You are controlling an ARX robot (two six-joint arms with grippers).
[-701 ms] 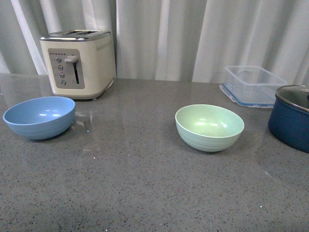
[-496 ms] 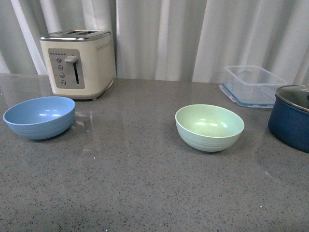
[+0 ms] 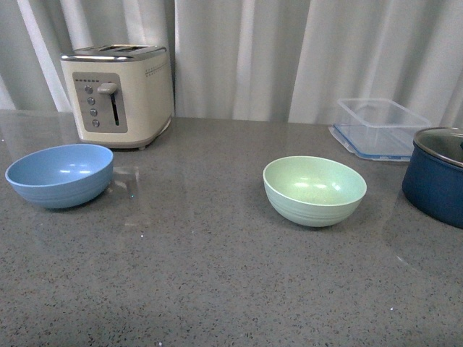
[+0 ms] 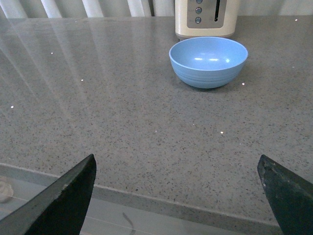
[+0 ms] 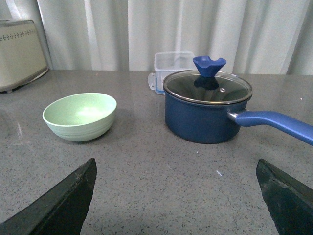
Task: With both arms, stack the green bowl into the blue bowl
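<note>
The green bowl (image 3: 315, 191) sits upright on the grey speckled counter (image 3: 217, 282), ahead of my right gripper (image 5: 176, 191) and well apart from it, with a stretch of counter between my fingers and its rim. That gripper's jaws are spread wide, one dark finger at each edge of its wrist view, and they hold nothing. The blue bowl (image 3: 59, 176) also stands upright, well away to the left of the green one, ahead of my left gripper (image 4: 177, 191), again well apart with counter between. The left jaws are spread just as wide and carry nothing. A cream toaster (image 3: 118, 96) stands just behind the blue bowl, beyond it from my left gripper, near it but, as far as I can see, not touching. To the right of the green bowl is a navy pot (image 5: 208, 112) with a glass lid (image 5: 207, 87) and a blue knob; its blue handle (image 5: 274, 123) runs out towards the side of my right gripper. A clear plastic container (image 3: 380, 126) lies behind the pot, close to the pale curtain (image 3: 246, 58) that backs the counter.
</note>
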